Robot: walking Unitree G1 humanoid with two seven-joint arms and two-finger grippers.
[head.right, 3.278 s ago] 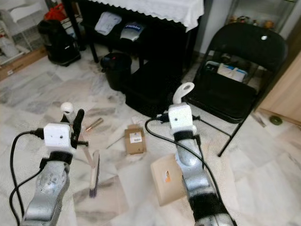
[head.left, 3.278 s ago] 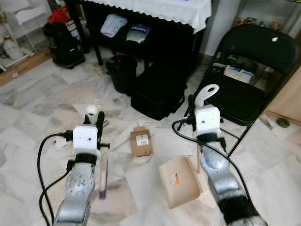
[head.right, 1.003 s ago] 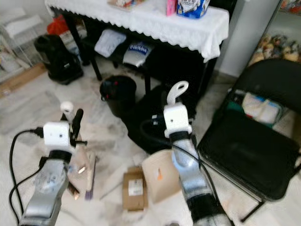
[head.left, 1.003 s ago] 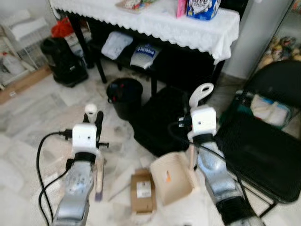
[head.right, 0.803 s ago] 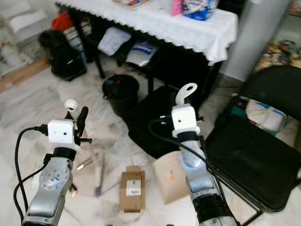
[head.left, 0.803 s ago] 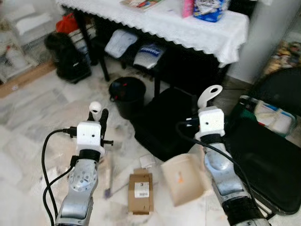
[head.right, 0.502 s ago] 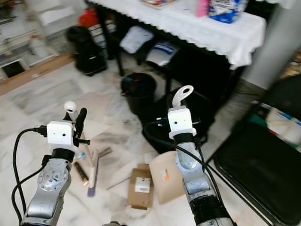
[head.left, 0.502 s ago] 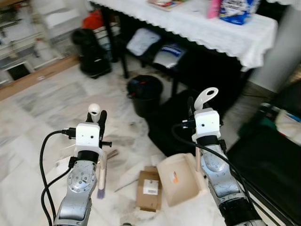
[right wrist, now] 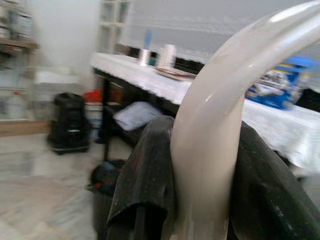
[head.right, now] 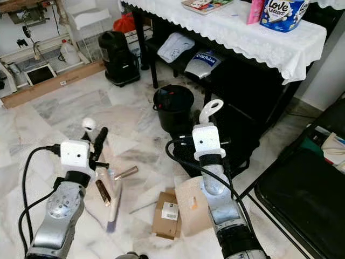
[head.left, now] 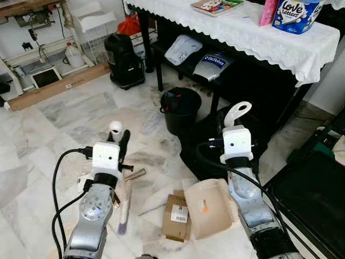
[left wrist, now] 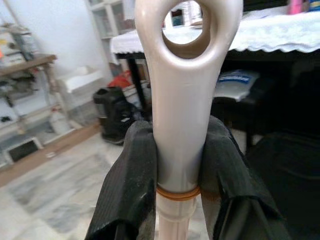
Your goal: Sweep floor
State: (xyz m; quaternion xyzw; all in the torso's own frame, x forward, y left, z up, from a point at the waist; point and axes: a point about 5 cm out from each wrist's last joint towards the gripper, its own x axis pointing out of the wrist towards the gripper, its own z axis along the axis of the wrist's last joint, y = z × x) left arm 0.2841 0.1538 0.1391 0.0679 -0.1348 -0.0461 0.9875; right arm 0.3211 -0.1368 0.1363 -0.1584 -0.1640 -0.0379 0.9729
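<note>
My left gripper (head.left: 120,142) is shut on the cream handle (left wrist: 177,100) of a hand brush. The brush's head with purple bristles (head.left: 124,209) hangs down close to the marble floor. My right gripper (head.left: 232,127) is shut on the looped cream handle (right wrist: 215,110) of a beige dustpan (head.left: 209,208). The pan sits low over the floor beside a small cardboard box (head.left: 176,217). A brown tube (head.left: 135,174) and a thin stick (head.left: 154,207) lie on the floor between the brush and the box.
Just ahead stand a black bin (head.left: 180,109) and a black bag (head.left: 213,148), under a table with a white cloth (head.left: 242,32). A black folding chair (head.left: 315,202) is at the right. A black vacuum (head.left: 123,59) and shelves stand far left.
The camera has swung left and moved forward: the chair has slid to the picture's right edge and more floor shows on the left. Both grippers keep their hold.
</note>
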